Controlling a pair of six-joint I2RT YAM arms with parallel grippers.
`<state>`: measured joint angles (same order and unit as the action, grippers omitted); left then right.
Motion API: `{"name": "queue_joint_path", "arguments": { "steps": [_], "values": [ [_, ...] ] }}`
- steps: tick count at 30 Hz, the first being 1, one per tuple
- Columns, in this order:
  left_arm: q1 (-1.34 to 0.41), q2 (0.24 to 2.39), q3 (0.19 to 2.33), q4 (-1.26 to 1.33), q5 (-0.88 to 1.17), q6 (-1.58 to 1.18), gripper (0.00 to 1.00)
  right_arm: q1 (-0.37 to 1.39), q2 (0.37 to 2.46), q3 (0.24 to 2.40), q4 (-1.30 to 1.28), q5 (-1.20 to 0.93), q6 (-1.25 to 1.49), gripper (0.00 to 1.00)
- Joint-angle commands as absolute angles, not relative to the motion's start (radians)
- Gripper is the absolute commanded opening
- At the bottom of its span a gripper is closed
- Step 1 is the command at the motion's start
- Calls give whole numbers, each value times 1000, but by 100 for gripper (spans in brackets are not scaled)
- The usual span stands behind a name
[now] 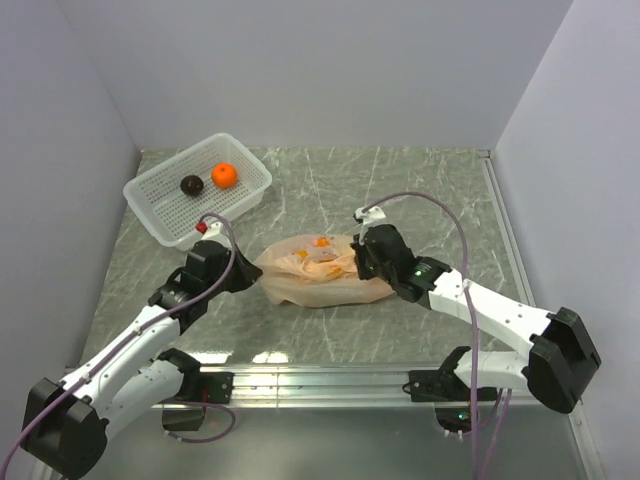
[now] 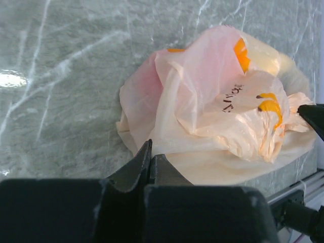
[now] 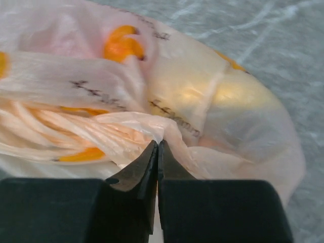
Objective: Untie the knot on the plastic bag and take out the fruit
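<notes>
The peach plastic bag lies in the middle of the table, bulging and closed. Its knot is a twisted bunch on the bag's top; it also shows in the right wrist view. The fruit shows only as blurred shapes through the plastic: a yellow one and a pinkish one. My left gripper is shut, its tips at the bag's near left edge where a crease runs into them. My right gripper is shut on a fold of the bag right beside the knot.
A white mesh basket stands at the back left with a dark brown round fruit and an orange tangerine in it. White walls close the table on three sides. A metal rail runs along the near edge.
</notes>
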<state>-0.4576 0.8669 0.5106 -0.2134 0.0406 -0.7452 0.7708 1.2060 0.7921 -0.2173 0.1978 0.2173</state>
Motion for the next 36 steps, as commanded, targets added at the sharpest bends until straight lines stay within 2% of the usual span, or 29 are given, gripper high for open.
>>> {"name": "queue_joint_path", "arguments": {
  "steps": [1, 8, 11, 13, 16, 18, 20, 21, 23, 25, 26, 29, 36],
  "values": [
    [-460, 824, 502, -239, -70, -781, 1, 695, 1085, 721, -144, 285, 300, 0],
    [-449, 799, 502, -242, -155, -819, 1, 442, 743, 580, -245, 354, 532, 0],
    [-449, 847, 554, -236, -153, -802, 1, 436, 577, 497, -163, 221, 575, 0],
    [-449, 891, 604, -235, -152, -775, 1, 436, 458, 404, -19, 129, 580, 0],
    [-446, 940, 687, -232, -129, -713, 4, 436, 393, 359, 41, 43, 559, 0],
    [-446, 960, 730, -230, -85, -669, 25, 436, 422, 397, 17, 3, 539, 0],
    [-449, 953, 782, -222, -34, -647, 50, 437, 485, 425, -31, -37, 508, 0],
    [-451, 947, 796, -225, 6, -641, 74, 439, 501, 440, -38, -73, 500, 0],
    [-482, 927, 840, -259, 29, -647, 94, 440, 532, 449, -51, -89, 492, 0],
    [-538, 917, 873, -299, -36, -676, 98, 440, 537, 454, -57, -95, 486, 0],
    [-625, 914, 877, -314, -73, -693, 99, 440, 537, 454, -60, -95, 483, 0],
    [-801, 925, 848, -331, -211, -808, 98, 443, 526, 456, -60, -84, 474, 0],
    [-1008, 962, 690, -261, -512, -1084, 93, 448, 537, 463, -61, -90, 468, 0]
  ]
}}
